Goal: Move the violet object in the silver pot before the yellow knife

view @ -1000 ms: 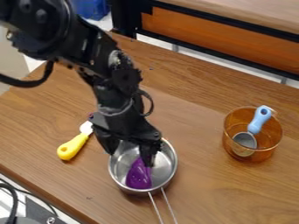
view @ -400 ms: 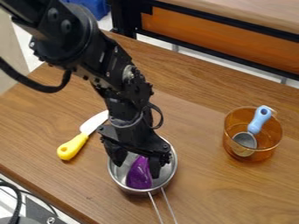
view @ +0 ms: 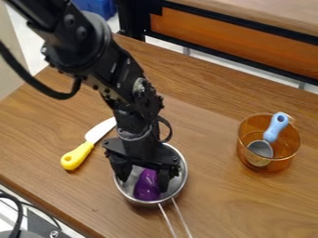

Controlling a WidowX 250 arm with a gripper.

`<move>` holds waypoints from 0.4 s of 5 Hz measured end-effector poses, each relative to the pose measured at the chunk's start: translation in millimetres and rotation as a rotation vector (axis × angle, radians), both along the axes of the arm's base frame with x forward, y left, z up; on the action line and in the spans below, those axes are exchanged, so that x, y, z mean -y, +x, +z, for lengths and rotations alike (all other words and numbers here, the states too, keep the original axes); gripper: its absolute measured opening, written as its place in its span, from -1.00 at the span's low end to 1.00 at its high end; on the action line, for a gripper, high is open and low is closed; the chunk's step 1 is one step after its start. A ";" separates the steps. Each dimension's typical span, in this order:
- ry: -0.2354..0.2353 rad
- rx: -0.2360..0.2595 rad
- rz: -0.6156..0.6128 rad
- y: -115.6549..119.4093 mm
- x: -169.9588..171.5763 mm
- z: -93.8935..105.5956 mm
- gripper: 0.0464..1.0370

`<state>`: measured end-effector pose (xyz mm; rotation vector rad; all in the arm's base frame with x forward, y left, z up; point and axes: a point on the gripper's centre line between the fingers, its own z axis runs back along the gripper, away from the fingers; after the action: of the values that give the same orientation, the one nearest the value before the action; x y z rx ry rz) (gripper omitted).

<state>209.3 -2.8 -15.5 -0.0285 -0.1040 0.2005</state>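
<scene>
The black gripper (view: 144, 181) is down inside the silver pot (view: 178, 187), its fingers spread apart on either side of the violet object (view: 147, 186). That object rests in the pot, its upper part between the fingers; whether they touch it I cannot tell. Left of the pot lies the yellow knife (view: 78, 155) on the table, its pale blade pointing up and to the right toward the arm.
An amber see-through bowl (view: 286, 161) with a blue-handled scoop (view: 275, 128) in it stands on the right of the wooden table (view: 211, 121). The pot's wire handles (view: 174, 218) extend toward the bottom edge. Cables lie at the lower left.
The gripper has gone lower into the pot, around the violet object, and the arm's upper part has shifted right. More of the knife's blade now shows.
</scene>
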 end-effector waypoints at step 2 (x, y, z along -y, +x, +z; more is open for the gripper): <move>0.014 -0.048 0.061 3.1 -2.7 -10.6 0.92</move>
<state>212.4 -0.1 -26.1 -0.0064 -0.0581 0.2610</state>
